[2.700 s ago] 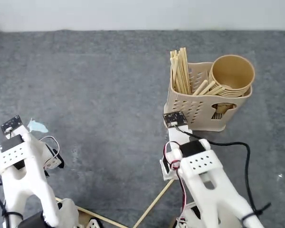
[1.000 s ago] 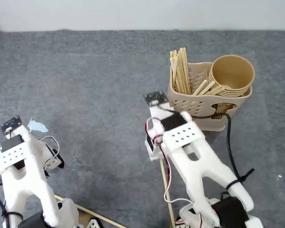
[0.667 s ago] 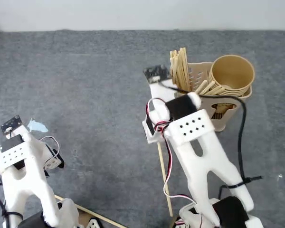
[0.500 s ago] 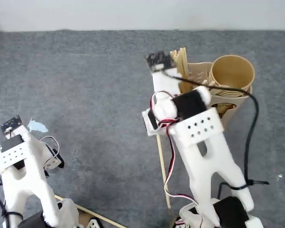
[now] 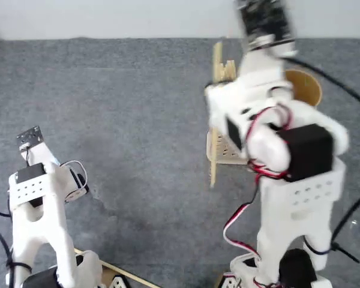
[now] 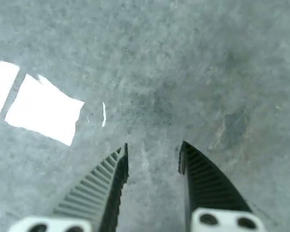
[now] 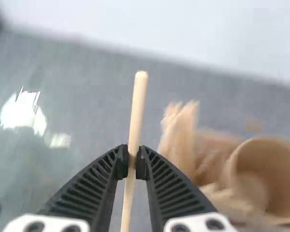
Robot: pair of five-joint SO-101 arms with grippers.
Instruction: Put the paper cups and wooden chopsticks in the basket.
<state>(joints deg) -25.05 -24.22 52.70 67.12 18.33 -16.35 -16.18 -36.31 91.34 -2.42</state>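
Two jaws of the right gripper (image 7: 129, 162) pinch one wooden chopstick (image 7: 137, 106), which juts past their tips. From high, its long axis runs twelve to six o'clock, at the basket's (image 5: 225, 153) nine o'clock side. The left gripper (image 6: 152, 157) hangs spread above the table (image 6: 208, 58).

The basket (image 5: 223, 153) is set on the right half of the table (image 5: 126, 108), under the right arm. A paper cup (image 5: 309, 87) is seen in its right part, bundled chopsticks (image 5: 229, 69) in its left. A held chopstick (image 7: 137, 101) is clamped upright in the right gripper (image 7: 130, 153) at the basket's left side. The left gripper (image 6: 152, 157) is held over the table's near left, jaws apart. A loose chopstick (image 5: 123, 275) is laid by the left arm's base.
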